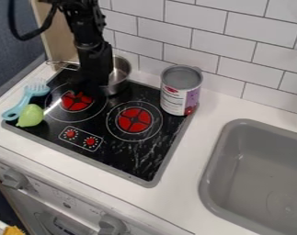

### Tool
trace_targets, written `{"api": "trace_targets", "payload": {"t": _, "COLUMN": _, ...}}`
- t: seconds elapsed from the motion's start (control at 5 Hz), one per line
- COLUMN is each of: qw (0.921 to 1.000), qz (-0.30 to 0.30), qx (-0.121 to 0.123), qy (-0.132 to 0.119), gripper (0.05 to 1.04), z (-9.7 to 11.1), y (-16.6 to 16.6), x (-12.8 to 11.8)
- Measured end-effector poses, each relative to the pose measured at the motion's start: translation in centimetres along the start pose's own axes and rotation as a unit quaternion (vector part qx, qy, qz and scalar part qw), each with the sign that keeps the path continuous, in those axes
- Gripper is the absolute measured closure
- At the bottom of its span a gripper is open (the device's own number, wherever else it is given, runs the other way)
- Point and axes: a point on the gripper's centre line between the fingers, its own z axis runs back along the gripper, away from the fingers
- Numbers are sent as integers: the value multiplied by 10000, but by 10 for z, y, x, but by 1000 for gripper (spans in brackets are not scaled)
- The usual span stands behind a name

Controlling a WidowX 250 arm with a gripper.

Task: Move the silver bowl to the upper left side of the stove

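Camera view: the hand (90,88) is hanging by the silver bowl (118,78), likely for guiding it. Whether it's gripping, I cannot tell.

the end effector (88,88) partly hides the silver bowl (119,79).

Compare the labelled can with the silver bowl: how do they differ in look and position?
The can wears a printed label; the silver bowl is bare, shiny metal.
The can is unobstructed, while the bowl is partly hidden behind the robot arm.
The can stands at the stove's back right corner; the bowl is farther left.
Both are round.
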Motion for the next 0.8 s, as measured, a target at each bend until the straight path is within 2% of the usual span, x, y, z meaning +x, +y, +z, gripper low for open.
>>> {"api": "trace_targets", "payload": {"t": 0.2, "qw": 9999, "qz": 82, "qx": 34, "qy": 79, "gripper": 186, "z": 11, "y": 0, "x": -2}}
{"api": "trace_targets", "payload": {"t": 0.4, "qw": 9988, "qz": 208, "qx": 427, "qy": -70, "gripper": 75, "z": 42, "y": 4, "x": -3}}
{"api": "trace_targets", "payload": {"t": 0.6, "qw": 9971, "qz": 329, "qx": 673, "qy": -98, "gripper": 79, "z": 71, "y": 3, "x": -13}}
{"api": "trace_targets", "payload": {"t": 0.8, "qw": 9971, "qz": 305, "qx": 687, "qy": -90, "gripper": 84, "z": 73, "y": 3, "x": -13}}
